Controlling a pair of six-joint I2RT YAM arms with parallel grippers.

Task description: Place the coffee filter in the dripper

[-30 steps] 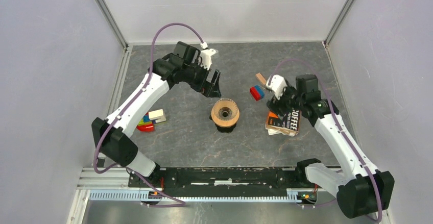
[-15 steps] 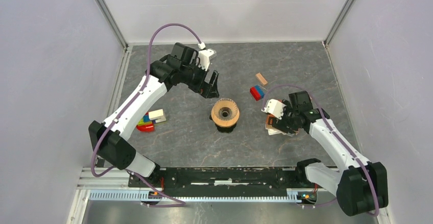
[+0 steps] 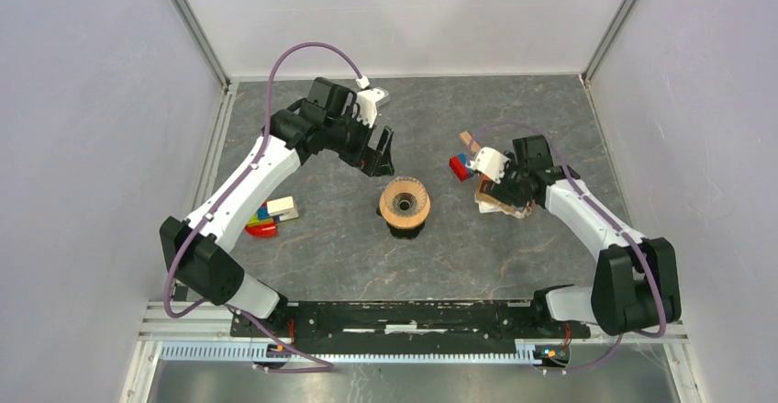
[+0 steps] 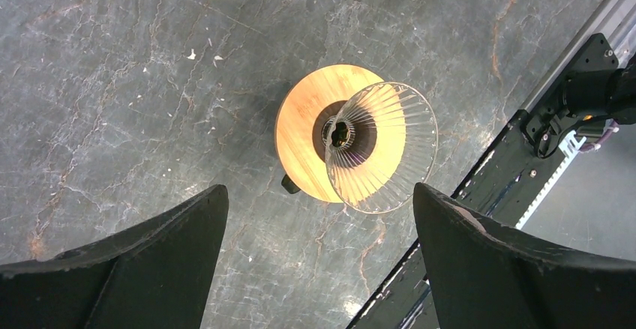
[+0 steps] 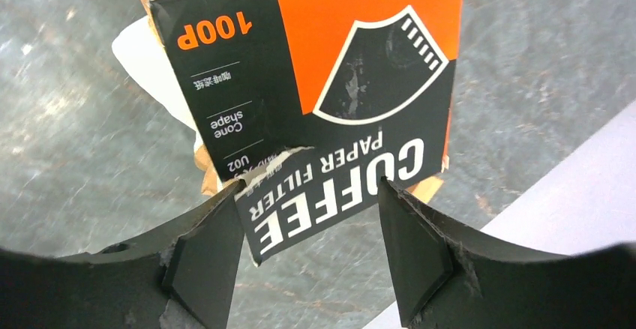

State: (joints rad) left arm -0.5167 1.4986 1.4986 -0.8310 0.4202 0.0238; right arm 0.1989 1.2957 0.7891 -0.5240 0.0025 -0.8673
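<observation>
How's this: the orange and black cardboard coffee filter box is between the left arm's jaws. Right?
Not the left: the orange and black cardboard coffee filter box is between the right arm's jaws, as the right wrist view shows.

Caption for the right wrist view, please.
The right gripper straddles one end of an orange-and-black coffee filter box, with white paper peeking out beneath it.

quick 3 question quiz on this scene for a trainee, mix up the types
1. True or false: the dripper is already lined with paper.
2. The left hand, above the dripper, is: A open, B shut.
3. Fill in: the filter pack sits between the fingers of the ___ hand.
Key: 1 false; 2 A; 3 right hand.
</observation>
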